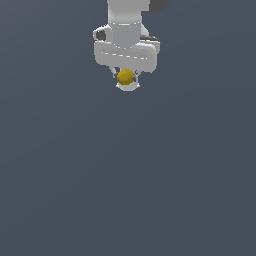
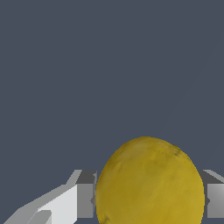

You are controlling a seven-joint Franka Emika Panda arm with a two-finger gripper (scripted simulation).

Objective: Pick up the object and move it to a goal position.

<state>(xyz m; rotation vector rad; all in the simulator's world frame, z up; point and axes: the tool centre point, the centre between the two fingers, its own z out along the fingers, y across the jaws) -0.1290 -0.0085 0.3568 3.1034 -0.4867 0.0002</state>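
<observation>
Gripper (image 1: 127,80) is pinching the yellow lemon (image 1: 126,77) between its two fingers (image 2: 83,197), one on each side, in the wrist view both touching the fruit. Lemon is sitting at the fingertips under the white hand, near the top of the exterior view, over plain grey ground. No goal marker is showing. Judging this as the carry step: keep the squeeze steady, move smoothly, avoid jerks since the rounded skin could be slipping out.
</observation>
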